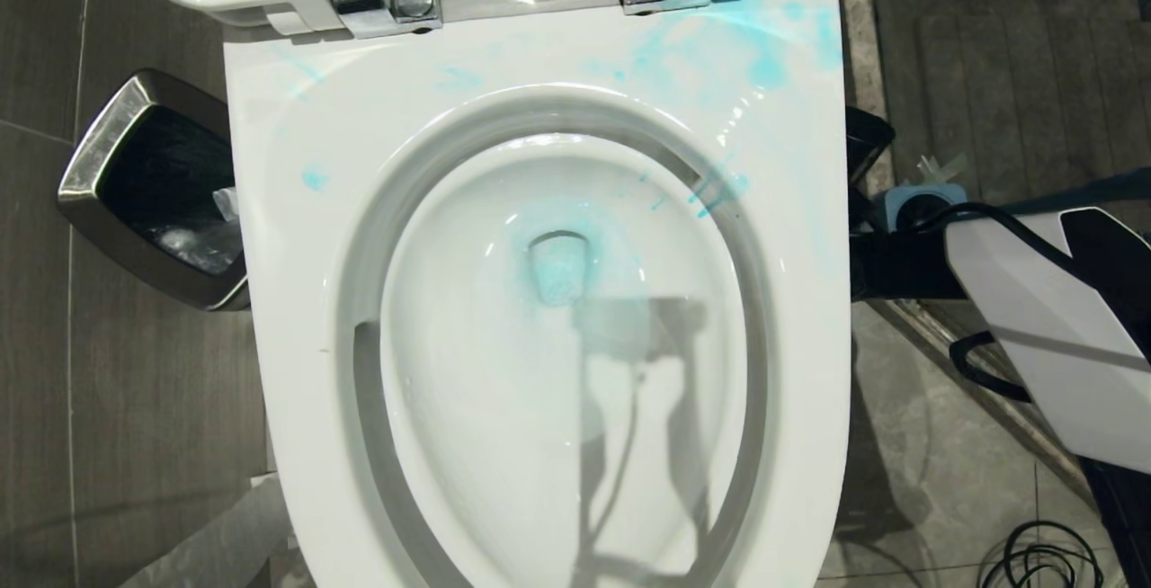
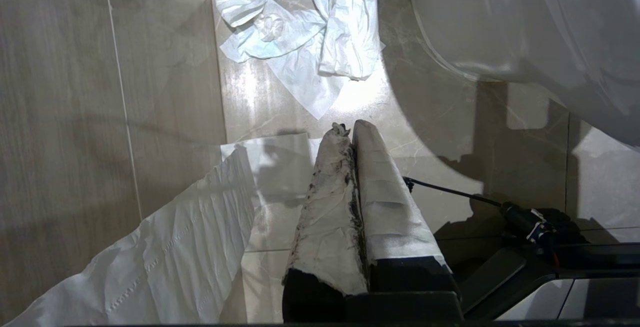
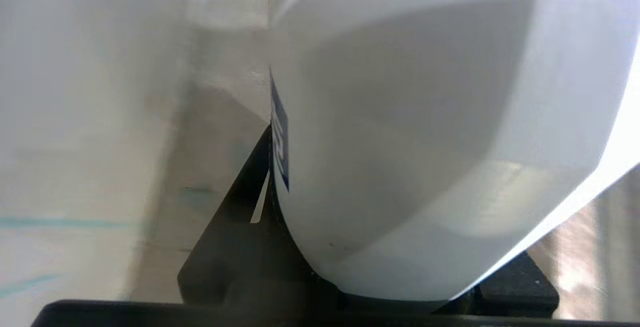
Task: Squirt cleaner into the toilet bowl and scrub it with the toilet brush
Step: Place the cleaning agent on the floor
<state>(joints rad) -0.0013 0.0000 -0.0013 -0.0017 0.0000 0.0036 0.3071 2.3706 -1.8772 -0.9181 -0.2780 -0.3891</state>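
Tiled bathroom floor, dim at the edges.
Grey floor tiles (image 1: 135,408) surround a steel-rimmed bin (image 1: 148,188); crumpled white paper (image 2: 300,42), perhaps tissue, litters the floor.

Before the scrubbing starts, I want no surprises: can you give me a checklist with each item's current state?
1. Cleaner in the toilet bowl: ok, blue around the drain.
2. Seat free of cleaner: not ok, blue splashes at its back right.
3. Right tool free for the brush: not ok, it holds a white bottle.
4. Toilet brush located: cannot tell; only a blue object shows right of the toilet.
5. Left tool out of the way: ok, shut, low over the floor by tissue paper.
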